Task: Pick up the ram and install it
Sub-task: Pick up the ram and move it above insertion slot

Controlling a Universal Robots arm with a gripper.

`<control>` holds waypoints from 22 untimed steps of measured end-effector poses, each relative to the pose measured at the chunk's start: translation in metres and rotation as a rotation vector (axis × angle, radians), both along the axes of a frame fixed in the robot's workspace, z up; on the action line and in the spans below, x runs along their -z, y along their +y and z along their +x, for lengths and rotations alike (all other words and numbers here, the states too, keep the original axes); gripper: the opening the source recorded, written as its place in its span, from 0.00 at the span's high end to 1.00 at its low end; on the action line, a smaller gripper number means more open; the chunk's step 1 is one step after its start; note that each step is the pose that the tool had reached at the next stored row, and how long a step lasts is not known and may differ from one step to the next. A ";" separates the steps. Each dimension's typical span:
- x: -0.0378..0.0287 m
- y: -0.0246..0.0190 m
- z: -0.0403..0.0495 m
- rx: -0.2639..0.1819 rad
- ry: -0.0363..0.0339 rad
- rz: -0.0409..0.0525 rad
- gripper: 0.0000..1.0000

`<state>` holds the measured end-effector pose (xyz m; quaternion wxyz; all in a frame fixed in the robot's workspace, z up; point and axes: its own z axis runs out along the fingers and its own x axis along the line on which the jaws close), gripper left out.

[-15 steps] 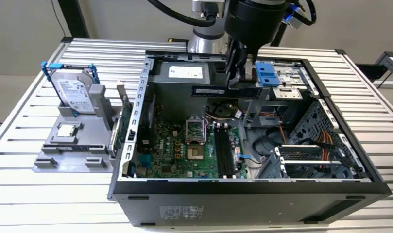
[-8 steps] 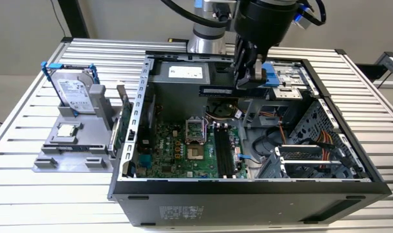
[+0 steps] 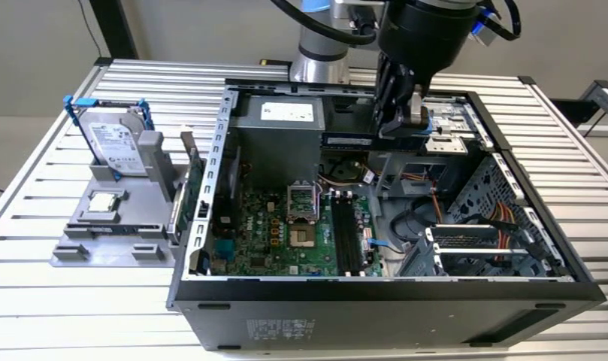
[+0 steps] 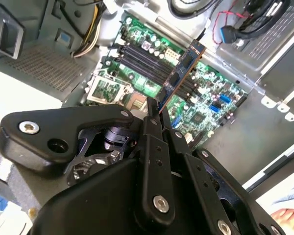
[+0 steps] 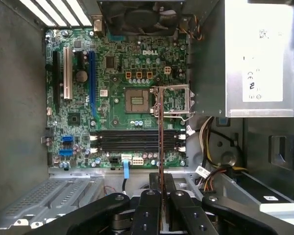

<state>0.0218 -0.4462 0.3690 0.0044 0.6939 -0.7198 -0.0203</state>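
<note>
Dark ram (image 4: 181, 71) in hand (image 4: 156, 113) above green motherboard (image 5: 117, 63); grey power supply (image 5: 259, 58) nearby

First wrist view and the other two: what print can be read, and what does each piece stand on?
Power supply label: print too small to read.
Motherboard: one short white logo mark; other markings too small.
Hard drive label: too small.
Case sticker: too small.
The ram, held in the gripper: label print too small to read.
</note>
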 end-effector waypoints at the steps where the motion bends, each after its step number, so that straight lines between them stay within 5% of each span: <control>1: 0.0000 0.0000 0.0014 0.002 0.0000 0.0001 1.00; 22: 0.0001 0.0010 0.0041 0.023 -0.0007 0.0001 1.00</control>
